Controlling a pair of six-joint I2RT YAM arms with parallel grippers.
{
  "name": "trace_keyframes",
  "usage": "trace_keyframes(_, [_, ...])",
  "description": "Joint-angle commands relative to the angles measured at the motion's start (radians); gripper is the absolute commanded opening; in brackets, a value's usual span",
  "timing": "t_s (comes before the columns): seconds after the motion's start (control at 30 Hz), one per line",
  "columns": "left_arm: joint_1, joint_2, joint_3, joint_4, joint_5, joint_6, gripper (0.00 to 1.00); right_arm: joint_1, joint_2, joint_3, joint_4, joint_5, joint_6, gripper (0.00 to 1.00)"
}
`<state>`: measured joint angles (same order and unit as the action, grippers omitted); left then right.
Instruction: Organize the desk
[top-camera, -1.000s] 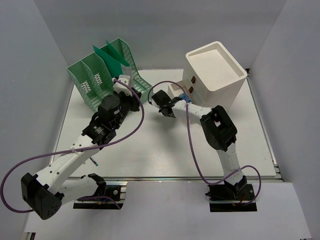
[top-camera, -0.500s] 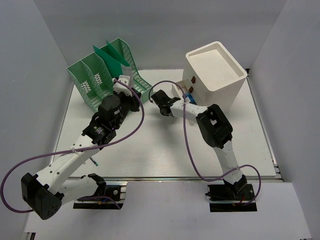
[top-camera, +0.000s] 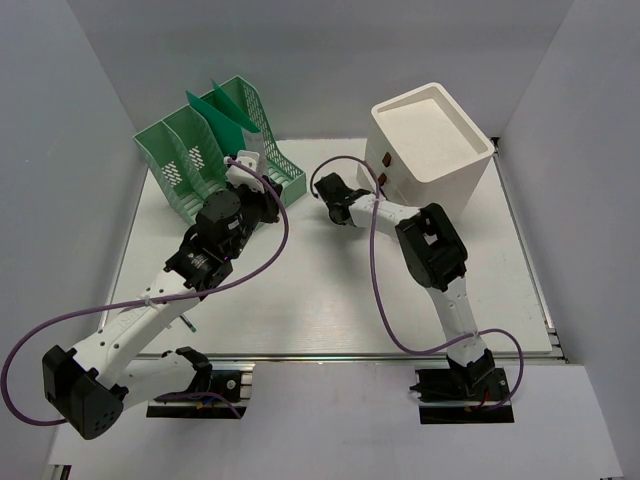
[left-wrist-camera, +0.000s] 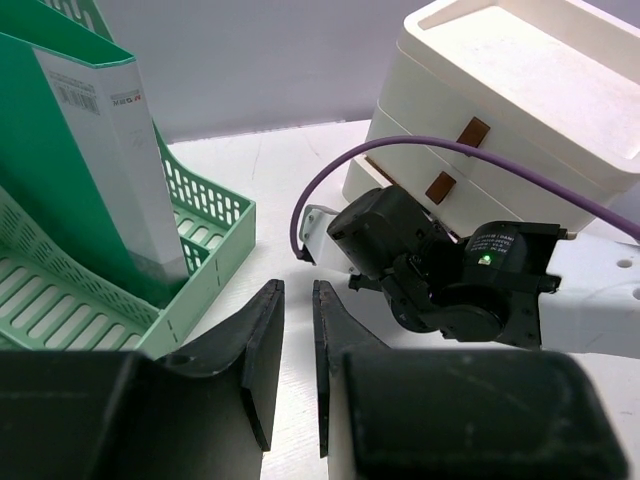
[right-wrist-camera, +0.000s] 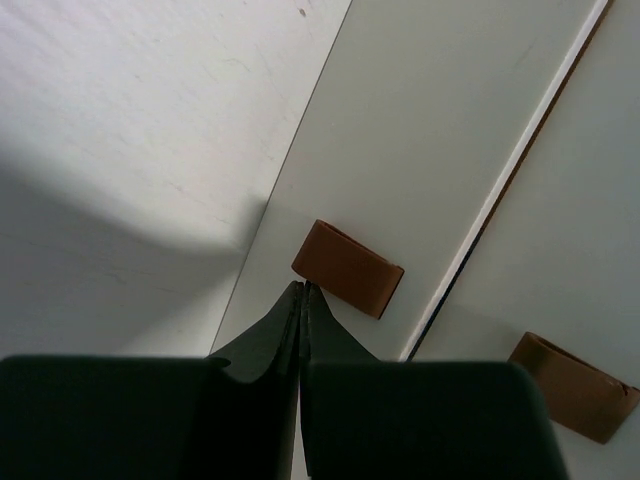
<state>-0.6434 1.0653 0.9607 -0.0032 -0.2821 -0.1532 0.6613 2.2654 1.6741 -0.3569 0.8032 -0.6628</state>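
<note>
Tidying of the desk, close to its end in my judgement.
My right pincer (right-wrist-camera: 302, 290) is fully closed and empty, with its tips just at a brown tab (right-wrist-camera: 348, 268) of the white drawer box (top-camera: 430, 140). The bottom drawer is not fully pushed in yet. My left pincer (left-wrist-camera: 298, 290) is open only a slit and holds nothing. The green file rack (top-camera: 215, 150) stands just beside it, and the worktop (top-camera: 300, 300) lies below both.

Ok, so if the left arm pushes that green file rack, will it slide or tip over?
The green file rack has thin perforated plastic walls, so it is probably light and should slide on the smooth desk. It stands tall with a booklet upright inside, so a high push might tip it.
</note>
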Motion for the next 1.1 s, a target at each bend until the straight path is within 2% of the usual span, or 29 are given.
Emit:
trace_keyframes(0.0, [-0.002,-0.024,-0.005,0.025,-0.020,0.011,0.29,-0.031,0.016,0.047,0.039,0.056,-0.024,0.00])
trace_keyframes(0.47, [-0.002,-0.027,-0.007,0.028,-0.025,0.011,0.29,-0.072,0.005,0.038,0.046,0.053,-0.031,0.00])
trace_keyframes(0.53, [-0.002,-0.025,-0.008,0.028,-0.023,0.012,0.29,-0.072,-0.009,0.039,0.012,0.013,-0.011,0.00])
trace_keyframes(0.57, [-0.002,-0.027,-0.008,0.026,-0.026,0.012,0.29,-0.062,-0.023,0.033,-0.044,-0.021,0.005,0.00])
trace_keyframes(0.63, [0.007,-0.030,-0.008,0.028,-0.026,0.012,0.29,-0.057,-0.105,0.010,-0.114,-0.233,0.067,0.00])
trace_keyframes(0.67, [0.007,-0.031,-0.008,0.028,-0.023,0.012,0.29,-0.052,-0.171,0.007,-0.179,-0.416,0.100,0.00])
trace_keyframes(0.73, [0.007,-0.034,-0.010,0.031,-0.019,0.014,0.32,-0.058,-0.242,0.003,-0.237,-0.618,0.178,0.02])
trace_keyframes(0.77, [0.007,-0.033,-0.011,0.031,-0.008,0.014,0.35,-0.063,-0.306,-0.002,-0.264,-0.742,0.205,0.12])
trace_keyframes(0.8, [0.007,-0.030,-0.013,0.034,-0.005,0.014,0.46,-0.068,-0.338,-0.010,-0.274,-0.793,0.221,0.17])
trace_keyframes(0.87, [0.007,-0.028,-0.020,0.039,0.014,0.018,0.57,-0.074,-0.445,-0.066,-0.269,-0.948,0.248,0.31])
trace_keyframes(0.9, [0.007,-0.027,-0.023,0.045,0.024,0.023,0.69,-0.083,-0.478,-0.085,-0.252,-0.981,0.255,0.33])
trace_keyframes(0.97, [0.007,-0.024,-0.033,0.051,0.053,0.038,0.78,-0.089,-0.572,-0.131,-0.243,-1.060,0.278,0.39])
trace_keyframes(1.03, [0.007,-0.022,-0.042,0.066,0.075,0.047,0.88,-0.103,-0.659,-0.161,-0.223,-1.099,0.299,0.42])
trace_keyframes(1.07, [0.007,-0.022,-0.051,0.071,0.084,0.059,0.92,-0.107,-0.694,-0.200,-0.209,-1.113,0.313,0.54])
